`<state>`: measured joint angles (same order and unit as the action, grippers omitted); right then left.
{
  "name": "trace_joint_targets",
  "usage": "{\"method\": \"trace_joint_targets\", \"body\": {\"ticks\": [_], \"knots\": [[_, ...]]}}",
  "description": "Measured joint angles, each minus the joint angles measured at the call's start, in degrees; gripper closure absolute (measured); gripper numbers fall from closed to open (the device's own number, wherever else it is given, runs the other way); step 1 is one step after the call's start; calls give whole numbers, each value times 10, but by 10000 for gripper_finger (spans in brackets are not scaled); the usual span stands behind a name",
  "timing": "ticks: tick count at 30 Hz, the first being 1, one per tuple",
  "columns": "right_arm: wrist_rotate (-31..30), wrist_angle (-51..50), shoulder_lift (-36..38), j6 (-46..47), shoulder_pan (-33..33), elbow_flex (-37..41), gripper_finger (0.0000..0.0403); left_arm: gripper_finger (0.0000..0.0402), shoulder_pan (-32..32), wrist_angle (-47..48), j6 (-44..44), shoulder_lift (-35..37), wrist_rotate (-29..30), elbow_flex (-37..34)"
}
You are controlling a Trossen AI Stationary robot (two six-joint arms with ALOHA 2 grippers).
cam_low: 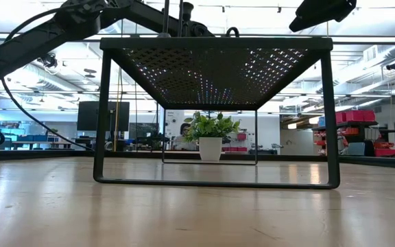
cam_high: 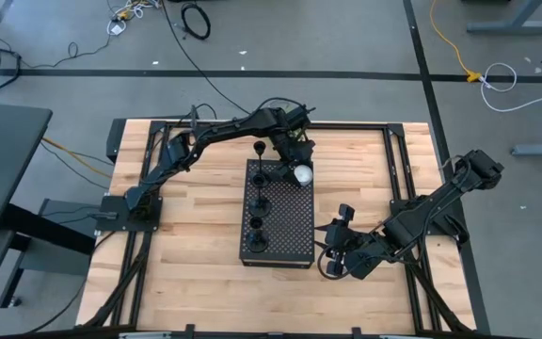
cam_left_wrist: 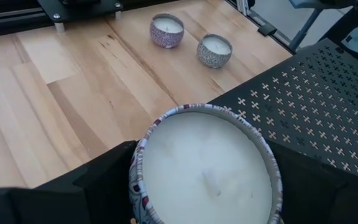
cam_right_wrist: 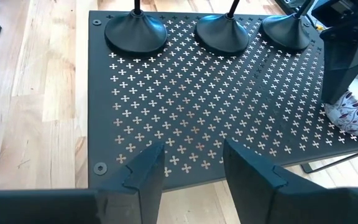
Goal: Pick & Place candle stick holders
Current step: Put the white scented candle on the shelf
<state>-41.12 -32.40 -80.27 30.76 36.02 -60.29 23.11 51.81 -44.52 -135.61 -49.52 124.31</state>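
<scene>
Three black candle stick holders [cam_right_wrist: 135, 31] [cam_right_wrist: 222, 31] [cam_right_wrist: 288, 28] stand on their round bases in a row on the black perforated box [cam_high: 285, 231], along its left side [cam_high: 257, 223]. My left gripper [cam_high: 299, 174] is over the box's far end, shut on a white candle in a patterned tin [cam_left_wrist: 207, 168]. My right gripper [cam_right_wrist: 194, 168] hangs open just off the box's near right corner [cam_high: 339, 247], with nothing between its fingers. My left gripper pinches the candle tin's round wall [cam_left_wrist: 138, 180] between its two fingers [cam_left_wrist: 104, 183], one on either side. The fingers slant down from the table's far left. The tin [cam_right_wrist: 353, 118] sits low over the box's top, slightly tilted; whether it touches the box, I cannot tell.
Two more small tin candles [cam_left_wrist: 167, 30] [cam_left_wrist: 214, 50] sit on the bare wood right of the box. Black rails frame the table [cam_high: 393, 141]. The wood left of the box [cam_high: 196, 217] is bare.
</scene>
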Motion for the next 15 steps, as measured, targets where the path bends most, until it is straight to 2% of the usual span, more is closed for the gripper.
{"method": "trace_joint_targets", "body": {"ticks": [15], "knots": [[0, 1, 0, 0, 0, 0, 239, 74, 3, -2, 18, 0, 2, 0]]}}
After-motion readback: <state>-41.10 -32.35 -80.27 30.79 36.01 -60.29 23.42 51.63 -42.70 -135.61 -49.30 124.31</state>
